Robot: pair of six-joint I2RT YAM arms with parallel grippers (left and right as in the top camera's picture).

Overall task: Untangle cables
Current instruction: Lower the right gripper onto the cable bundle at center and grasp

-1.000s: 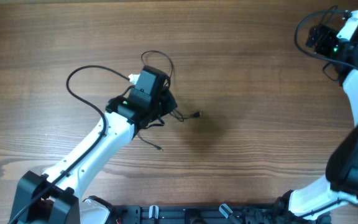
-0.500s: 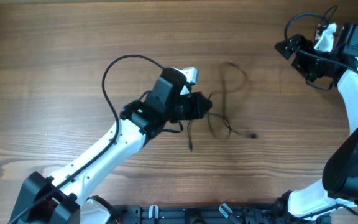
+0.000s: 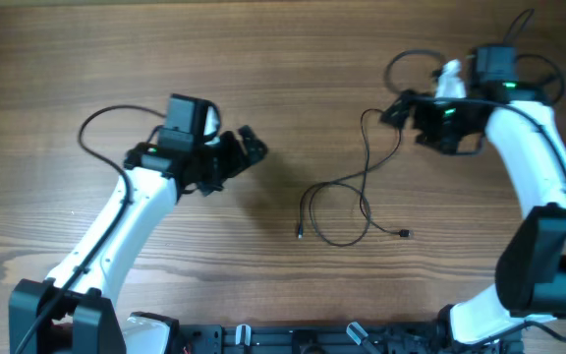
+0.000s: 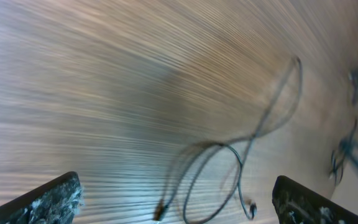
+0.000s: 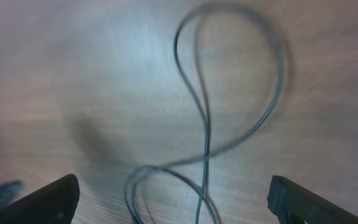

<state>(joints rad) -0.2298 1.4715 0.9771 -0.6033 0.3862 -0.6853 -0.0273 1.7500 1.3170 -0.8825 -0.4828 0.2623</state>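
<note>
Cables dropped mid-counter, both hands wide apart

The left hand [image 3: 242, 160] has pulled back to the left of the frame with its jaws spread and nothing between them; half a second ago it sat closer to the centre, closed over the bunched cables [image 3: 365, 177]. Those thin black cords now lie free on the wooden counter [image 3: 293, 59], right of centre, and have opened into loose loops, with one small plug at the lower left of the tangle and another at its lower right. The right hand [image 3: 401, 113] has moved in from the upper right corner and hovers by the top loop, jaws apart and gripping nothing. Its wrist view is blurred, showing the loop lying on the wood between its two fingers [image 5: 48, 199]
</note>
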